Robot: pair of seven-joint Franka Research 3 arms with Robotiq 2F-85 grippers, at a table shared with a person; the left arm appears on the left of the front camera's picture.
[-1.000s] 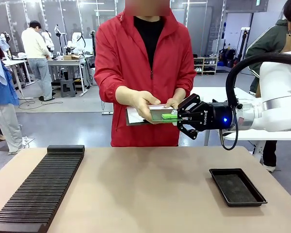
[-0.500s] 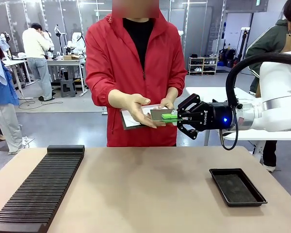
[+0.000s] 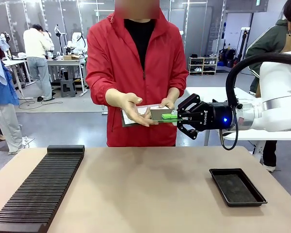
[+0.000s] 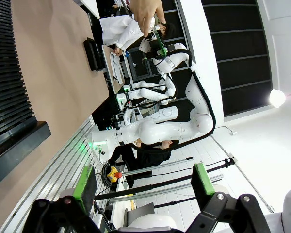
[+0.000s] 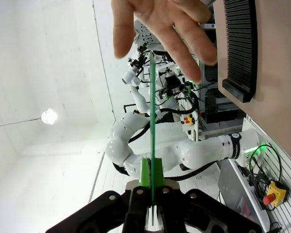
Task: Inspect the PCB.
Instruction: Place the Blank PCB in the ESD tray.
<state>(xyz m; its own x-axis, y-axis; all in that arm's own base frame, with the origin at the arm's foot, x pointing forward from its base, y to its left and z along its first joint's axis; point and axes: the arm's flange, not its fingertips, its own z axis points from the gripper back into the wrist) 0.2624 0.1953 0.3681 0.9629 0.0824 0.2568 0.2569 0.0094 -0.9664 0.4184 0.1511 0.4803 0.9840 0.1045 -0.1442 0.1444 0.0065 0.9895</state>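
Rightward on the counter [image 3: 145, 194], black tray [image 3: 236, 187], bare floor showing; PCB [image 3: 160, 114] in mid-air, right gripper [image 3: 180, 116] pinching its near edge, far end by person's hand [image 3: 133, 109]; left gripper [image 4: 143, 180] spread.

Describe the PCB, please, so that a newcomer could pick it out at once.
Find the person in the red jacket across the table, then the right gripper extended toward them. The PCB is the thin board in its jaws, between bright green finger pads, unlike the white-paper clipboard beside it.
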